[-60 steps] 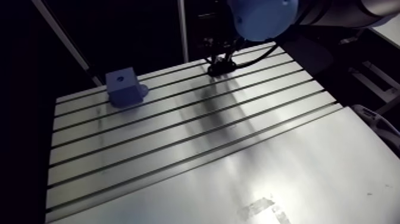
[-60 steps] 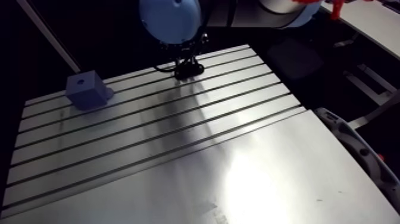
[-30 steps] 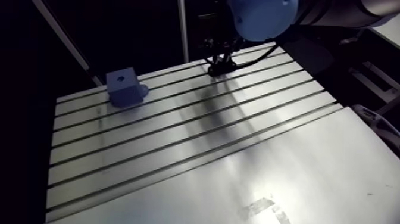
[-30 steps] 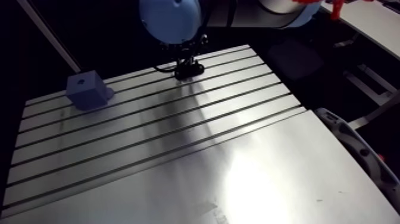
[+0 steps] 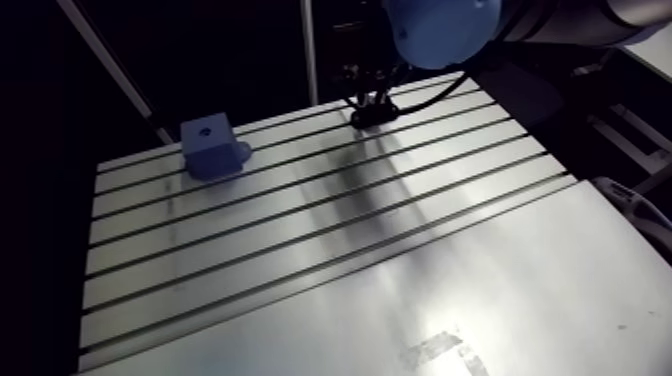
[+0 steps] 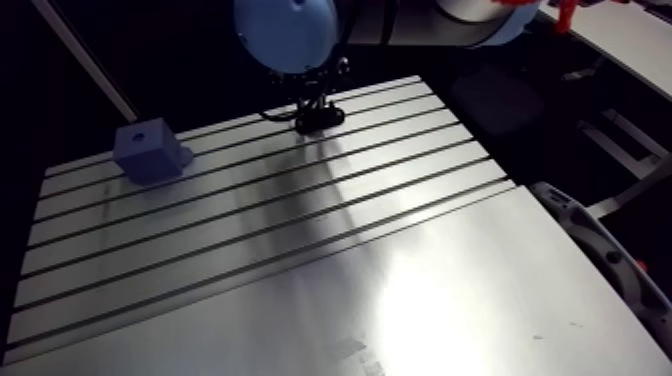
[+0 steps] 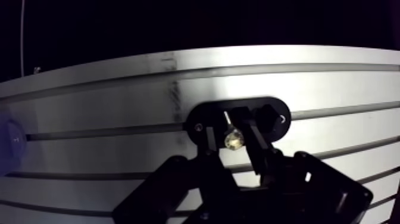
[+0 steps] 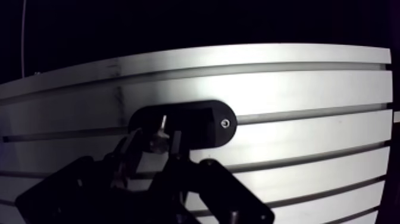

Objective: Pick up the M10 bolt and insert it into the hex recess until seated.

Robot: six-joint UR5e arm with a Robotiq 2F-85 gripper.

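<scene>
In the wrist view a shiny M10 bolt (image 7: 232, 140) stands head-up between my two dark fingers (image 7: 257, 136), its thin shank pointing away from me. My gripper (image 7: 233, 132) is open around the bolt, just above a black oval holder plate (image 7: 274, 116) that lies on the slotted table. In the arm view the gripper (image 5: 372, 112) hangs at the table's far edge. A blue block (image 5: 212, 146) with a round hole in its top stands at the back left, well apart from the gripper.
The aluminium table (image 5: 330, 250) has several dark slots running across its far half, and a smooth plate (image 5: 480, 300) covers the near half. The table's back edge lies just beyond the black holder.
The whole arm view has shifted very slightly, so the camera moved a little. The gripper stays over the black holder and the blue block has not moved.
</scene>
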